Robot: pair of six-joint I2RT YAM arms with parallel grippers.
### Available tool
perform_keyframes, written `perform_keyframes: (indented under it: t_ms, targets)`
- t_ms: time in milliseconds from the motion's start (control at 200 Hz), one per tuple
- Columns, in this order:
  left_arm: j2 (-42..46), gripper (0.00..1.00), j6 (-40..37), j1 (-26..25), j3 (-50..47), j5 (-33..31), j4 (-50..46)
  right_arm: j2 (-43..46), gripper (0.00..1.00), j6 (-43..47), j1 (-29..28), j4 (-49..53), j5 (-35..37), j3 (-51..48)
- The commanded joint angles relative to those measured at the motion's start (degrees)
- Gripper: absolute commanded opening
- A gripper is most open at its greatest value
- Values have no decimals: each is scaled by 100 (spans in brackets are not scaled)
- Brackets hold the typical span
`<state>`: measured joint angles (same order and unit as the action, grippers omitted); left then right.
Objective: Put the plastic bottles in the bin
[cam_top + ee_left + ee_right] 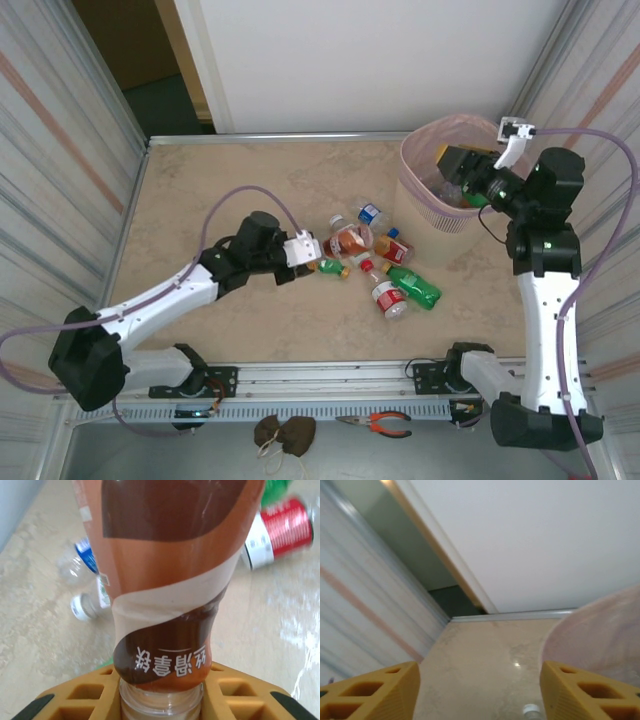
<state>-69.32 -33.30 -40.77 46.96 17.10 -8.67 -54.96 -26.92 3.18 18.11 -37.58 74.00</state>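
One brown-labelled bottle (pixel 165 580), its neck tight within the left tool (pixel 162 697).

The bottles (pixel 385 275) lie clustered mid-desk (pixel 250 190), the left tool (pixel 320 258) around one bottle (pixel 165 580) at their left, the bin (pixel 440 218) to their right, the right tool (pixel 450 160) above it.

Top camera looks down; wrist cameras look low across table (pixel 250 170).
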Motion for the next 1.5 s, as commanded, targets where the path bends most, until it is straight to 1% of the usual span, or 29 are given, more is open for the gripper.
perform_keyframes:
  t_ms: [0, 120, 261, 501, 596, 716, 877, 927, 1202, 1298, 1363, 1463, 1493]
  targets:
    - [301, 28, 894, 258, 24, 1021, 788, 341, 71, 29, -305, -1002, -535, -166]
    - [477, 27, 1454, 481, 57, 1818, 1377, 535, 86, 426, -869, -1414, -712, -327]
    - [591, 26, 2012, 584, 203, 2580, 1952, 677, 95, 1039, -1634, -1807, -972, -459]
    - [614, 25, 2745, 587, 466, 3547, 2831, 416, 96, 1588, -2797, -1769, -1055, -247]
    - [630, 24, 2943, 574, 545, 3735, 3053, 269, 96, 1765, -3186, -1661, -1020, -139]
    - [626, 24, 2980, 519, 650, 3893, 3046, 82, 96, 1924, -3564, -1600, -846, -44]
    - [573, 23, 2983, 439, 733, 4042, 2989, -138, 92, 1934, -3955, -1790, -794, 83]
    - [560, 23, 2981, 438, 735, 4047, 2985, -354, 90, 1944, -4025, -1819, -779, 134]
    - [554, 23, 2944, 439, 698, 4055, 2949, -489, 66, 1939, -4172, -1802, -601, 223]
    - [560, 23, 2941, 439, 703, 4038, 2950, -507, 60, 1936, -4177, -1802, -601, 239]
    - [554, 23, 2925, 439, 722, 4042, 2927, -526, 57, 1931, -4189, -1802, -592, 254]
    - [569, 24, 2918, 430, 727, 4018, 2899, -526, 56, 1918, -4194, -1802, -601, 277]
    - [573, 26, 2916, 431, 727, 4004, 2896, -526, 56, 1918, -4187, -1796, -599, 282]
